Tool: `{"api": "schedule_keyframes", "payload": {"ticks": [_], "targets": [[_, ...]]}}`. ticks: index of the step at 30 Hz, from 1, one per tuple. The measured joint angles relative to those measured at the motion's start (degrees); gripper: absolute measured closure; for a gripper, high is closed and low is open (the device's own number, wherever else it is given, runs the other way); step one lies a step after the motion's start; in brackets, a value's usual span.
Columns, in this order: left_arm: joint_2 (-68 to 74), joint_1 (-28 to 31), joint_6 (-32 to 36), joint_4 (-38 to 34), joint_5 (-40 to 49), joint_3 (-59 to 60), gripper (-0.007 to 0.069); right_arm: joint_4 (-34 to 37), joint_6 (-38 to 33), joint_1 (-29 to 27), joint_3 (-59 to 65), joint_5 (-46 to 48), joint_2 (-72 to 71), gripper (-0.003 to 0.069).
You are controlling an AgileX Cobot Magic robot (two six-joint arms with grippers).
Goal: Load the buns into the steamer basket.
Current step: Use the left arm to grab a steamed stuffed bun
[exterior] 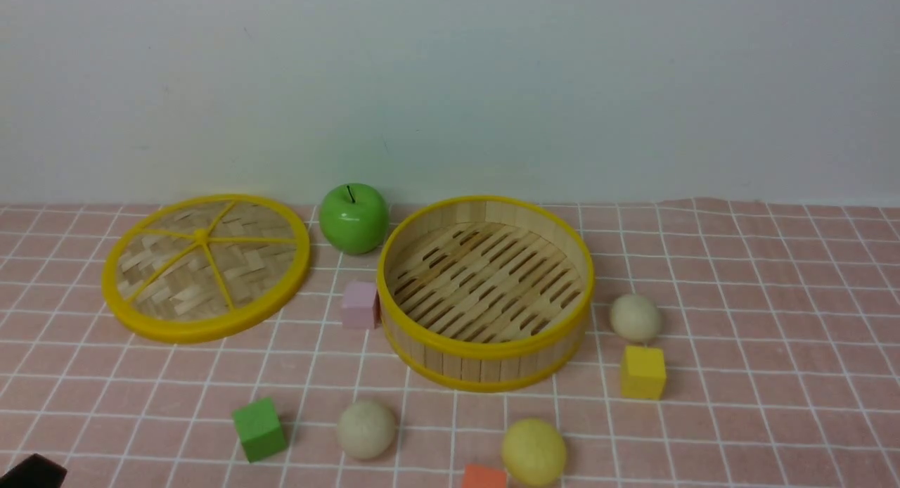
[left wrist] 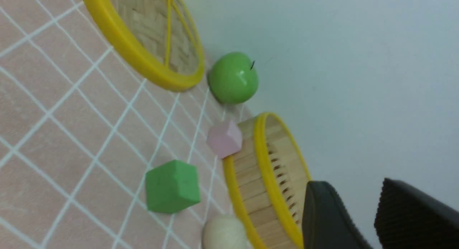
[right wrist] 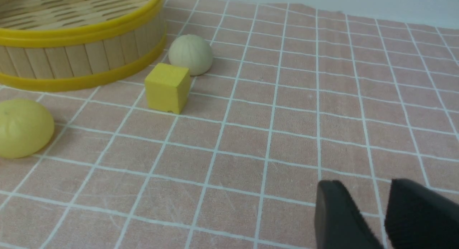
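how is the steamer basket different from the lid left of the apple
The steamer basket is a deep tub with an upright slat wall; the lid is a shallow disc. The basket's floor is parallel slats with slots; the lid's face is woven, crossed by yellow spokes. The basket has two yellow bands, the lid one rim. Both are round, bamboo, and similar in width.

Your left gripper [left wrist: 360, 220] appears in its wrist view as two black fingers [left wrist: 330, 216], one smooth and one ribbed. They stand apart with a clear gap and nothing gripped between them. Your right gripper [right wrist: 385, 224] also shows two black fingers [right wrist: 340, 220], parted by about the same gap and holding nothing. In the front view, only a dark tip of your left arm [exterior: 31, 472] enters at the lower left corner.
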Motion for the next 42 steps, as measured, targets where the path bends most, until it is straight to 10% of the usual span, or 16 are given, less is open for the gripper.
{"api": "schedule_keyframes", "payload": {"ticks": [11, 21, 42], "targets": [[4.1, 0.0, 15.67, -2.09, 15.95, -15.77, 0.0622, 0.0, 0.0, 0.0, 0.0, 0.0, 0.0, 0.0419], [44.46, 0.0, 24.88, 11.06, 44.57, -39.48, 0.0636, 0.0, 0.0, 0.0, 0.0, 0.0, 0.0, 0.0419], [92.85, -20.33, 21.83, 21.72, 33.27, -60.03, 0.0545, 0.0, 0.0, 0.0, 0.0, 0.0, 0.0, 0.0419]]}}
